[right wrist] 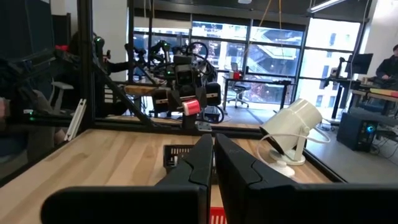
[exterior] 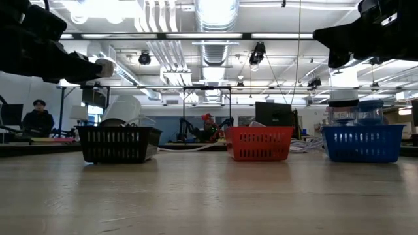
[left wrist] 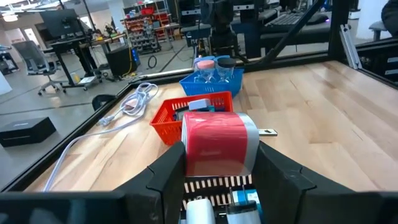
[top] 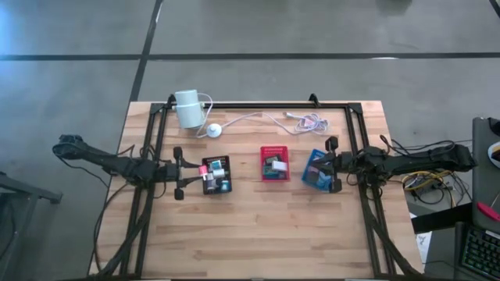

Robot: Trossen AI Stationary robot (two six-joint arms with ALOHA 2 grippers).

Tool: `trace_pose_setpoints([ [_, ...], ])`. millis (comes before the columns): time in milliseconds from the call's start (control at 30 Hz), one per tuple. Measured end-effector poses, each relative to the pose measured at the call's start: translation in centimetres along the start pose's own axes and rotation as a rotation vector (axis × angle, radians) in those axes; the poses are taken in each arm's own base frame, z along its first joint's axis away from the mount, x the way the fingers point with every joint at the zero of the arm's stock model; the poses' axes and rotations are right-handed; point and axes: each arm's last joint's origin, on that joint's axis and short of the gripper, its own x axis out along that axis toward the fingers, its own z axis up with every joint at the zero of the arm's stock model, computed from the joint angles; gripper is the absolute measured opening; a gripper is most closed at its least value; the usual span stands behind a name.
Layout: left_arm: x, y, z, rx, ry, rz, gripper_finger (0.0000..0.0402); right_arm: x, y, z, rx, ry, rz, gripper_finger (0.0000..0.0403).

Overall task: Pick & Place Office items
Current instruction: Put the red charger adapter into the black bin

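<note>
My left gripper was clamped on a red, silver-edged block and held it above the black tray, which already contained several small items. My right gripper was clenched on nothing, raised over the blue tray, with the red tray between the two.

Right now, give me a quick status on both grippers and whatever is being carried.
Left gripper shut on red-and-grey roll, above black tray. Right gripper shut, empty, by blue tray. Nothing in the way.
</note>
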Motion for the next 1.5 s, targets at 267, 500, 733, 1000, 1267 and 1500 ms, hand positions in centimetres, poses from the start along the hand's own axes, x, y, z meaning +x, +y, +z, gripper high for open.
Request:
trace_pose_setpoints([
  [267,0.0,0.4,1.5,-0.084,-0.029,0.055,0.0157,0.0,0.0,0.0,-0.004,0.0,0.0,0.0013],
  [500,-0.1,1.0,5.1,-0.163,0.066,0.106,0.0157,0.0,0.0,0.0,-0.007,0.001,0.001,0.0013],
  [733,0.4,1.6,8.1,-0.193,0.282,0.155,0.0157,0.0,0.0,0.0,-0.007,0.0,0.001,0.0013],
  [1000,2.4,1.4,9.5,-0.189,0.514,0.088,0.0157,0.0,0.0,0.0,-0.004,0.001,0.001,0.0013],
  [1267,4.5,1.7,7.8,-0.202,0.709,0.022,0.0157,0.0,0.0,0.0,0.0,0.001,0.002,0.0013],
  [1500,6.0,2.1,6.4,-0.229,0.818,-0.024,0.0157,0.0,0.0,0.0,0.0,0.001,0.001,0.0013],
])
